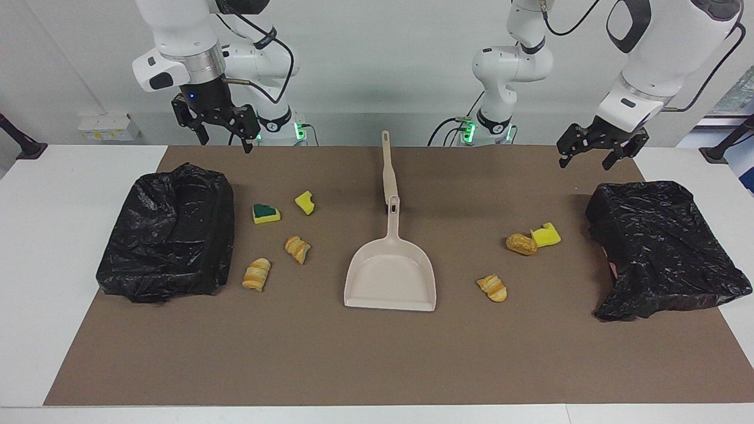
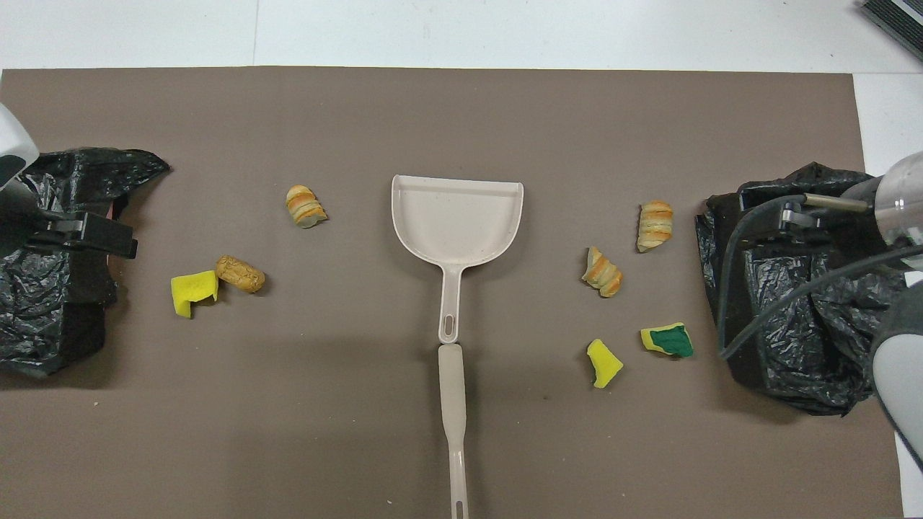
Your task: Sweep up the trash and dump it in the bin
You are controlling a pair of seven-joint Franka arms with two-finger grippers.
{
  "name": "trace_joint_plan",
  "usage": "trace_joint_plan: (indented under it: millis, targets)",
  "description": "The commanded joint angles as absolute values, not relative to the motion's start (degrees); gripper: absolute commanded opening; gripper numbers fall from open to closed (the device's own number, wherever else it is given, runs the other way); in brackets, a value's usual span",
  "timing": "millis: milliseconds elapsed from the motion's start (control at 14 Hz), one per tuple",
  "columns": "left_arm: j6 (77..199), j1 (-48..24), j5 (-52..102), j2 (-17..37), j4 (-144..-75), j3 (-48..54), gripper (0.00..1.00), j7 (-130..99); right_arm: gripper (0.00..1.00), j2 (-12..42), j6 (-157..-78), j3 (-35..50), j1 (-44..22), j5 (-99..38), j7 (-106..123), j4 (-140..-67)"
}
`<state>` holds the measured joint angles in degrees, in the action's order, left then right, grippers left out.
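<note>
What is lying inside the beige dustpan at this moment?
Nothing: the dustpan pan is bare in both views. All seven trash scraps lie on the brown mat around it.

Both arms raised and waiting, jaws spread.

The left gripper [image 1: 602, 154] hangs in the air off to one side of the beige dustpan [image 1: 390, 277], well apart from it, toward the left arm's end of the table; its wrist tilts so the fingers [image 1: 565, 158] point down and slightly inward, standing apart with nothing between them. The right gripper [image 1: 225, 131] hangs well apart from the dustpan on its other flank, toward the right arm's end, wrist nearly vertical, fingers [image 1: 248, 143] pointing down and parted, holding nothing. Neither gripper touches the dustpan or its handle. Both arms bend at the elbow, forearms sloping down to the wrists.
</note>
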<state>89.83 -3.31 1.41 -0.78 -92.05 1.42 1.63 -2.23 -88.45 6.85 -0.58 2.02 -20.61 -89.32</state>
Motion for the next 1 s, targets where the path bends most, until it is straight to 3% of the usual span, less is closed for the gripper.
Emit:
trace_joint_plan:
  millis: [0, 645, 932]
  targets:
    - [88.9, -3.5, 1.1, -1.1, -91.9, 1.3, 1.0, 1.5, 1.0, -1.1, -87.5, 6.6, -0.9, 0.7, -19.2, -87.4]
    - [89.3, -3.7, 1.1, -1.6, -93.5, 1.3, 1.0, 1.2, 1.0, -2.5, -86.8, 6.7, -1.0, 0.9, -12.0, -89.0]
    - [92.3, -6.8, 1.3, -3.5, -100.5, 1.4, 1.0, 1.4, 1.0, -2.5, -86.7, 6.7, -0.8, 0.8, -11.9, -89.1]
